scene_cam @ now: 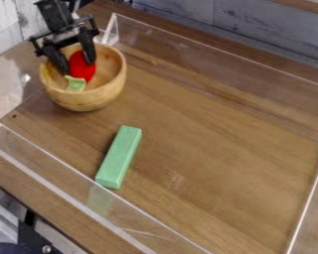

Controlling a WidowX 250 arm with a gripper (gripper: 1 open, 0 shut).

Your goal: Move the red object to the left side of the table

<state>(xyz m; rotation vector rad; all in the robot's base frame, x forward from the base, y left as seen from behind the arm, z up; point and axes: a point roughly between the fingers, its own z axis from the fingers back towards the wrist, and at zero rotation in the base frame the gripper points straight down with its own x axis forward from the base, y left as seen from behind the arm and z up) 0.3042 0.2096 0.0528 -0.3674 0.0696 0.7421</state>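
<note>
The red object (pixel 80 65) is a small bright red rounded toy with a light green piece (pixel 73 83) below it. It lies inside the wooden bowl (pixel 100 91) at the far left of the table (pixel 215 119). My gripper (pixel 71 55) hangs right over the bowl, pointing steeply down. Its two dark fingers are spread to either side of the red object, and the gripper is open. Whether the fingers touch the toy cannot be told.
A long flat green block (pixel 119 156) lies on the tabletop nearer the front, right of the bowl. Low clear plastic walls (pixel 215 45) run around the table's edges.
</note>
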